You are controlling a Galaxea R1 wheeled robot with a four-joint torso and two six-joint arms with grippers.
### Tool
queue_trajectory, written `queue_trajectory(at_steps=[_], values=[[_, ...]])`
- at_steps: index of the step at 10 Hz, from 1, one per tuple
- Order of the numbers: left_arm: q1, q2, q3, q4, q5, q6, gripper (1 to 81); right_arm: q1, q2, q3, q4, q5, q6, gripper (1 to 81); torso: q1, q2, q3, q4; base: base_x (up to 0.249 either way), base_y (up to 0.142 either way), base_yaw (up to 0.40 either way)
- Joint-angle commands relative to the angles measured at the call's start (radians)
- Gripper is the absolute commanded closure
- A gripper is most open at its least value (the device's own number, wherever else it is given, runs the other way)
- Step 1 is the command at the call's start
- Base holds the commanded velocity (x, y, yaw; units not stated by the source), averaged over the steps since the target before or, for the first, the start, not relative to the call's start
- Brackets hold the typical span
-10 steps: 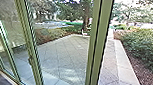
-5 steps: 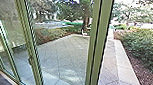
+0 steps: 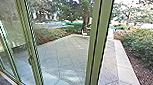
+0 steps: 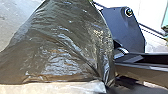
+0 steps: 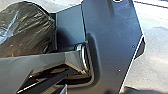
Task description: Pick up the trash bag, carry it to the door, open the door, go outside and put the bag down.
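"Bag (image 4: 65, 45) first: where has it got to?"

"Up close beside the robot, big in both wrist views. It narrows into creases at one end, so I'd guess it's picked up and being carried, though what bears its weight is hidden."

"And the grippers?"

"I can't tell how far open the left gripper or the right gripper is, or whether either has hold of the bag."

"How far along is the job, then?"

"Pickup looks done, and the carry to the door nearly so, I'd say. Tall green frames (image 3: 99, 46) stand right ahead, with the paved yard (image 3: 64, 55) past them. Whether the door is open I can't be sure. Getting fully out and putting the bag down look to be left."

"Anything different from half a second ago?"

"Hardly. Frames, yard and bushes (image 3: 142, 46) sit just where they did in the head view, so the robot seems to have paused."
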Motion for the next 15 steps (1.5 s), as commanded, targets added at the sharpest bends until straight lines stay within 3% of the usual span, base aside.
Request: queue_trajectory(at_steps=[1, 15], values=[[-0.050, -0.001, 0.003, 0.005, 0.063, 0.010, 81.1, 0.037, 0.009, 0.007, 0.002, -0.048, -0.002, 1.0, 0.000, 0.000, 0.000, 0.000, 0.000, 0.000, -0.137], [-0.049, 0.001, 0.003, 0.005, 0.063, 0.010, 81.1, 0.040, 0.012, 0.009, 0.002, -0.048, -0.003, 1.0, 0.000, 0.000, 0.000, 0.000, 0.000, 0.000, -0.233]])
